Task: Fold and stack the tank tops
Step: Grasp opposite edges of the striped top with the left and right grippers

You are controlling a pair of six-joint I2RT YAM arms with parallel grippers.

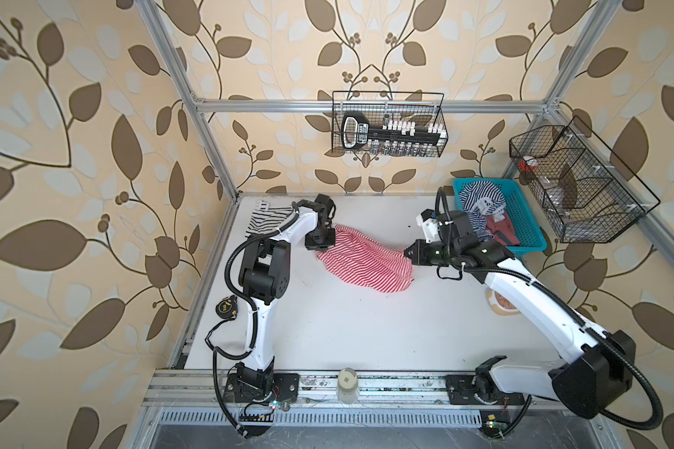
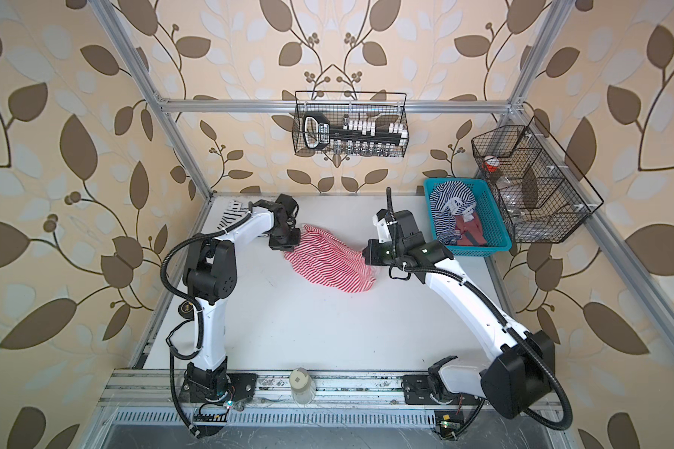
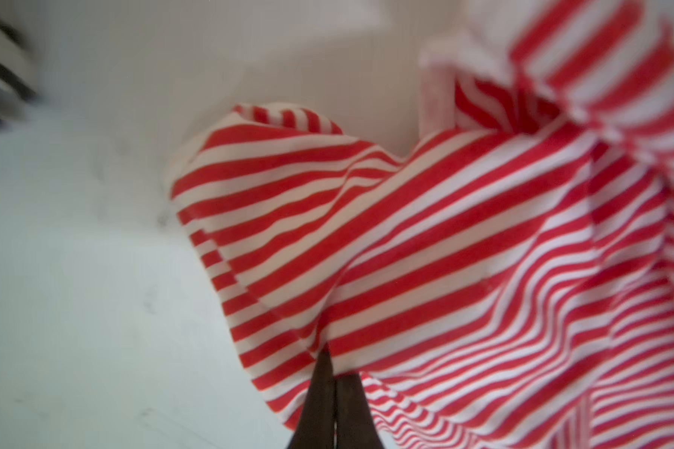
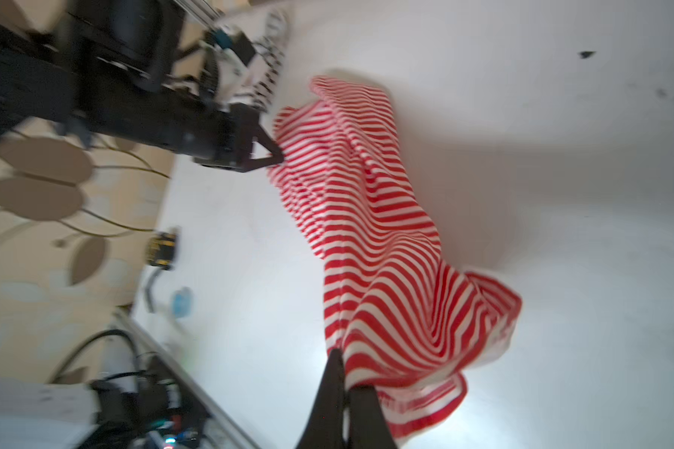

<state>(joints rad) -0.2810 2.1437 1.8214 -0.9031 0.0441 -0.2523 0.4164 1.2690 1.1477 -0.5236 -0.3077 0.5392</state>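
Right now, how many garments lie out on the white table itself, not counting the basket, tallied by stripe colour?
Red-and-white striped knit tank top, crumpled mid-table: 1
Black-and-white striped knit tank top, at the far left corner: 1
Total: 2

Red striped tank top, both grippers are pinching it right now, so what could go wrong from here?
1. The left gripper and right gripper each pinch only a small bit of the red-striped tank top; tugging apart could pull the fabric out of one.
2. The top hangs bunched and twisted between them, so laying it down as it is would likely trap creases.
3. The black-striped tank top lies close behind the left arm; a sweep could disturb it.
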